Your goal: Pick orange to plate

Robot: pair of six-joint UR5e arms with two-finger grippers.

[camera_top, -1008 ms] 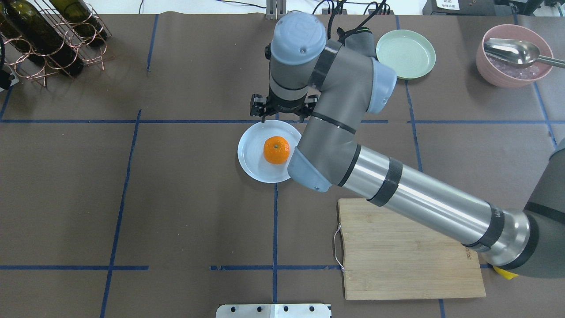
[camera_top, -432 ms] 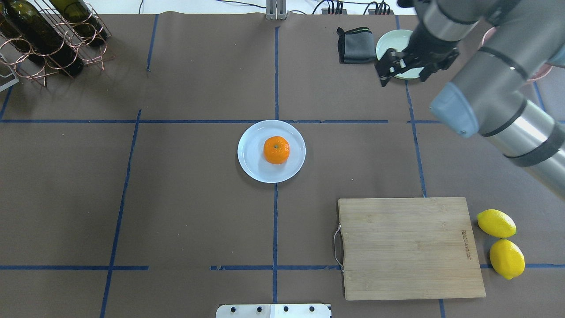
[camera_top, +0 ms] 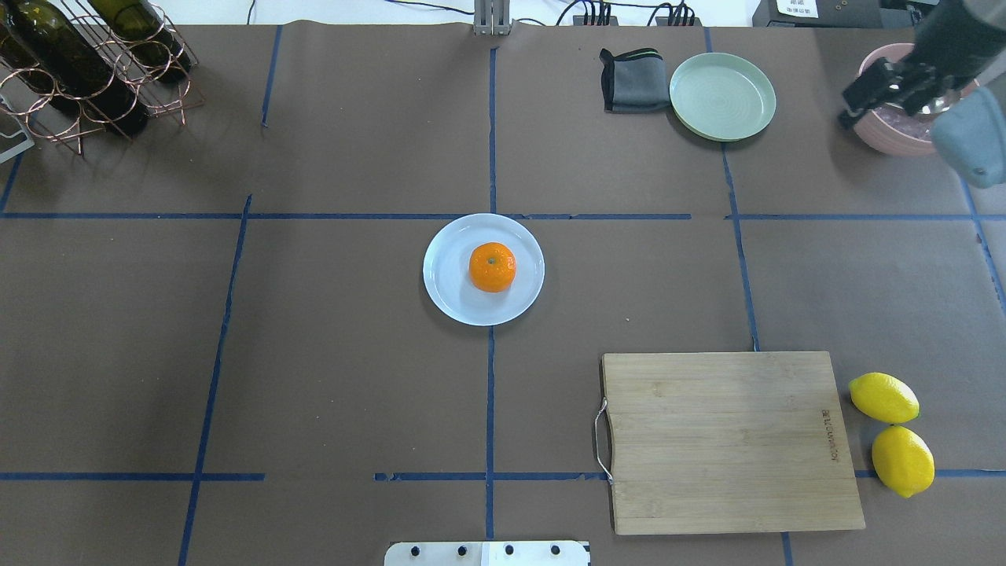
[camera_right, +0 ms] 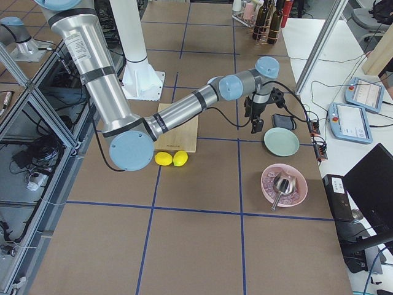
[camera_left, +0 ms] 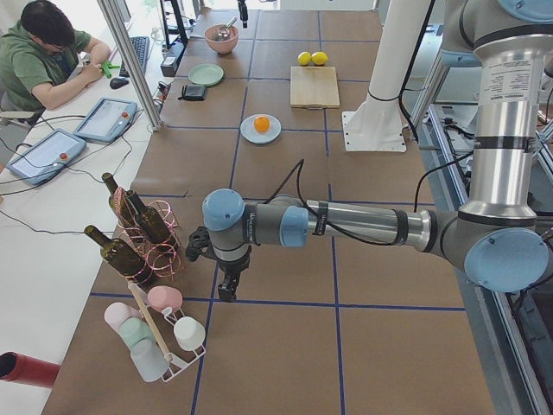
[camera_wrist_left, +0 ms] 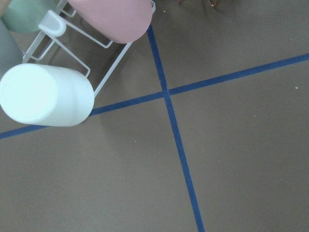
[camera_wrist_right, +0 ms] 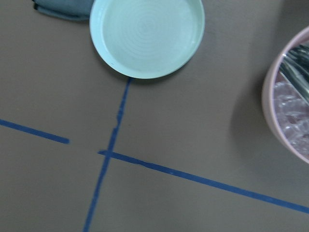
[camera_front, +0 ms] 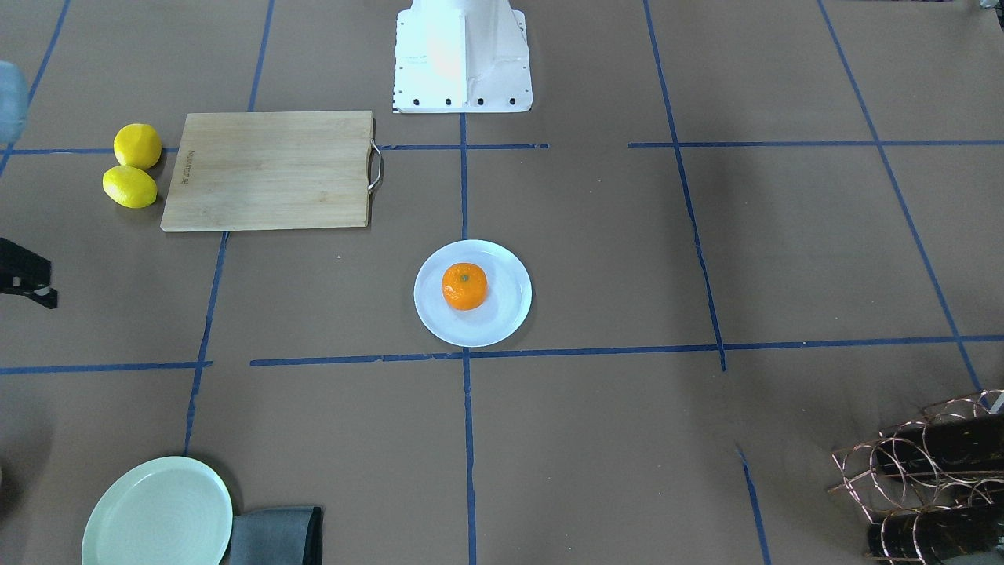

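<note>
Orange (camera_top: pixel 493 267) sits on plate (camera_top: pixel 446 277), well apart from right end effector (camera_top: pixel 879 98).

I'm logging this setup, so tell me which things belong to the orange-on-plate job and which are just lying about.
Job:
orange, resting on the bluish-white plate.

Lying about:
two lemons, cutting board, pale green plate, grey cloth, pink bowl, bottle rack, cup rack.
</note>
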